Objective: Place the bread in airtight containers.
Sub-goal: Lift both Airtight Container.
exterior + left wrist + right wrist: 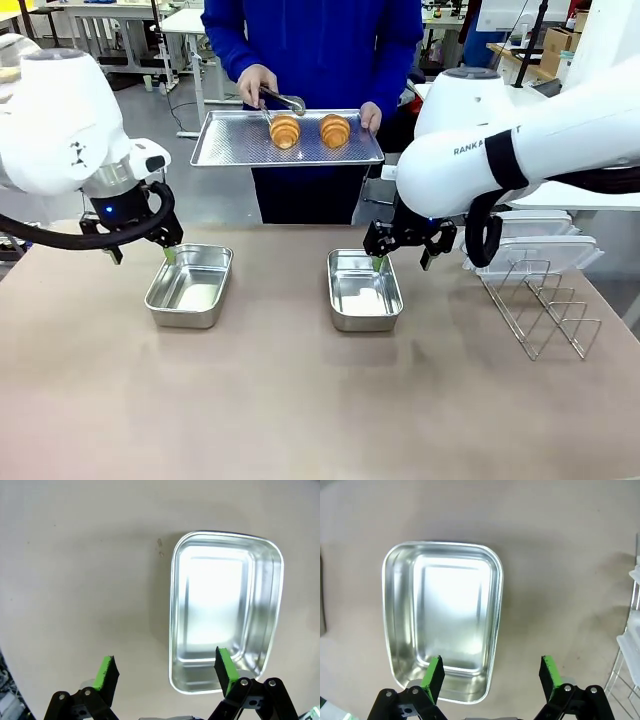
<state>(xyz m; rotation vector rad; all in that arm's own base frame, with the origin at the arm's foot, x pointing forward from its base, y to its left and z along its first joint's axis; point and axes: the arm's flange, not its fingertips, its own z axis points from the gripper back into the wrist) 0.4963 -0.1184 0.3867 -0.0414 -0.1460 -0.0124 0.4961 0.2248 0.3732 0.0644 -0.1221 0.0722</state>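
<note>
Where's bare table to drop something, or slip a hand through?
Free: the near strip of table, and the gap between the left container and the right container. Crowded: far right, with the wire rack and the clear lids behind it.

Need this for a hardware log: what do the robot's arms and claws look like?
The left arm and right arm have smooth, rounded white shells; the right one carries a black band and black lettering. A thick black cable loops by each wrist. The left claw and right claw are black, two-fingered linkages with visible pivot pins and bright green pads on the fingertips.
</note>
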